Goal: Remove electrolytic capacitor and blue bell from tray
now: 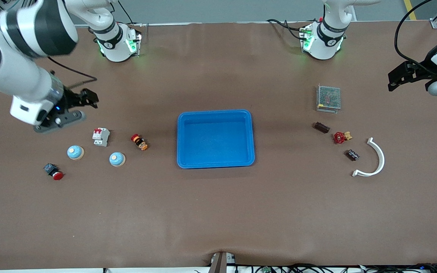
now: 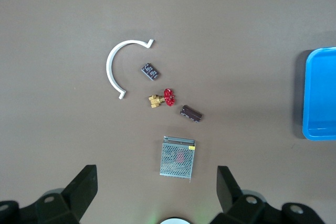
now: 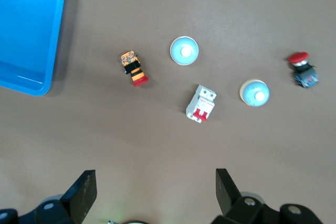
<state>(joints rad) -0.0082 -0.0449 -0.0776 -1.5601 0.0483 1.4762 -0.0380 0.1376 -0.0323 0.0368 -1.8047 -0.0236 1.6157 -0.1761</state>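
The tray [image 1: 215, 138] lies empty; capacitors [image 1: 321, 127] and bells [image 1: 117, 159] rest on the table [image 1: 218, 212]. Both grippers, left [image 1: 396, 77] and right [image 1: 84, 99], hang wide open, holding nothing. Removal looks done; nothing further seems needed.

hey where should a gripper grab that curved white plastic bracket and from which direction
Grip the white C-shaped plastic bracket at the middle of its arc, coming straight down from above. It lies flat on the brown table, and the strip looks thin enough there for one finger inside the curve and one outside. The hooked ends look less steady.

The tray [image 1: 215, 165] sits mid-bench [image 1: 218, 212], 2 bells [image 1: 75, 152] toward the right arm's end, 2 capacitors [image 1: 321, 127] toward the left arm's.
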